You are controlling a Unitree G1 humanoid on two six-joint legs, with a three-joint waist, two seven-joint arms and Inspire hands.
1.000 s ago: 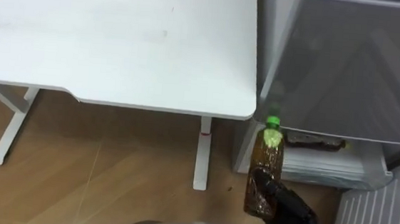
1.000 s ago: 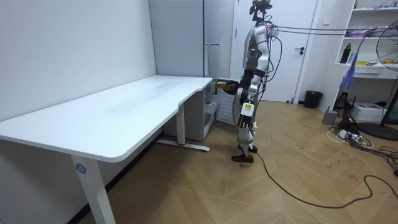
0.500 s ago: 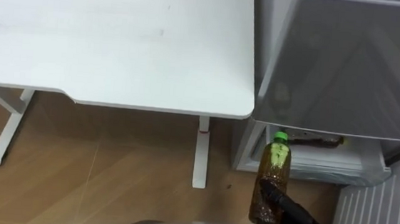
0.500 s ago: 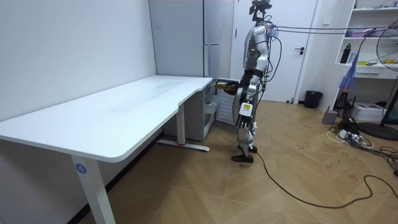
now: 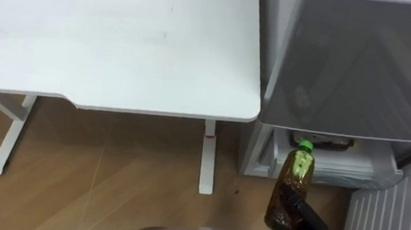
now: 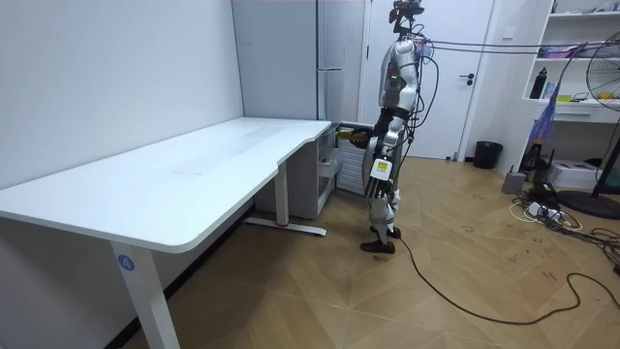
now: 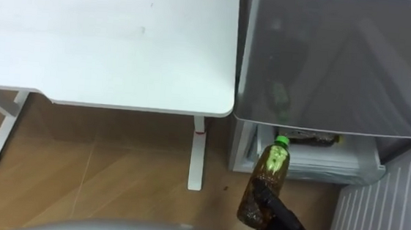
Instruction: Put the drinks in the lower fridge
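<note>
While the right hand (image 7: 279,222) wraps its fingers round 1 green-capped tea bottle (image 5: 292,184) at lower right, just short of the open lower fridge (image 5: 348,170), what looks like another drink (image 5: 326,144) already lies inside; this one isn't in yet.

The right hand (image 5: 312,220) gripped a green-capped tea bottle (image 5: 293,182) before the open lower fridge compartment (image 5: 342,170), beside the white desk (image 5: 123,42).

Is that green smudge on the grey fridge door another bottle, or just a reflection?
Just a reflection: in the right eye view the glossy fridge door mirrors the bottle held by the right robot hand; in the left eye view that mirrored smudge is dimmer.
</note>
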